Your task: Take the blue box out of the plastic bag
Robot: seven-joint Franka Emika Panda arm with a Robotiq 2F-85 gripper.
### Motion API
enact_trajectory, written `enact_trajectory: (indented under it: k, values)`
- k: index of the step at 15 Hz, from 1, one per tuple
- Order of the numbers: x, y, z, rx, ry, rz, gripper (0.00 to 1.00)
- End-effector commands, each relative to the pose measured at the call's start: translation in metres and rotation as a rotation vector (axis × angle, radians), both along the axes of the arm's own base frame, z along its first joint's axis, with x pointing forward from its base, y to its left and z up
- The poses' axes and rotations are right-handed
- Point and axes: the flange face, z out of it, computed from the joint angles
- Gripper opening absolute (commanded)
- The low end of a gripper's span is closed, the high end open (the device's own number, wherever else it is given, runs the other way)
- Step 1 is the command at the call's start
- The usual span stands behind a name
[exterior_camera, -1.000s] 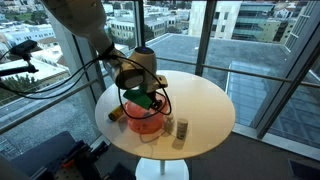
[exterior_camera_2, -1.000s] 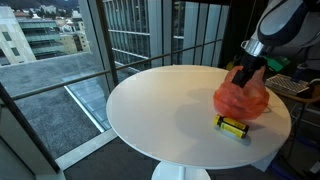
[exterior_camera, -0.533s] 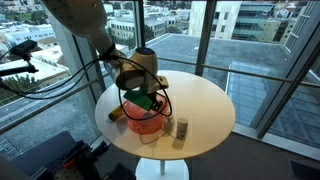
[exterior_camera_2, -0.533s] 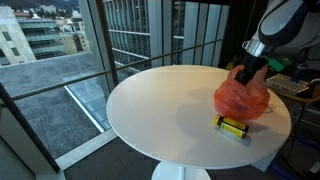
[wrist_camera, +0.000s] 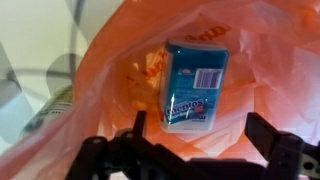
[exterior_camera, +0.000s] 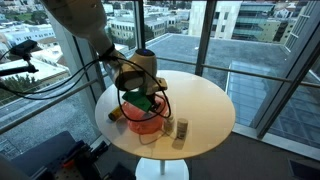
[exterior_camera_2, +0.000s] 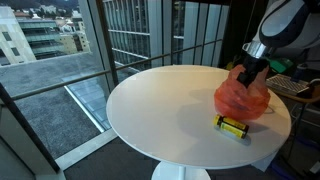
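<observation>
Reaching for the blue box (wrist_camera: 195, 85), which lies inside the open orange bag (wrist_camera: 265, 60), should go best by lowering straight down and straddling its narrow sides without pinching plastic. The gripper (wrist_camera: 200, 128) is spread wide and holds nothing, its fingers flanking the box's near end.

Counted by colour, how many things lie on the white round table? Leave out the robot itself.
Orange: 1, the plastic bag
Blue: 1, the box inside the bag
Yellow: 1, the small pack beside the bag
Grey: 1, the can beside the bag
Total: 4
</observation>
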Motion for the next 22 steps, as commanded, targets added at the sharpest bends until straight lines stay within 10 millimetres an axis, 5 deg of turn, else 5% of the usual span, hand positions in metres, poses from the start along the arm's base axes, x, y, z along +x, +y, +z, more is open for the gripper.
enact_trajectory:
  k: [1, 22]
  values:
    - [-0.004, -0.001, 0.002, 0.007, 0.019, 0.02, 1.0]
    - [-0.003, 0.012, -0.017, 0.042, 0.03, 0.067, 1.0]
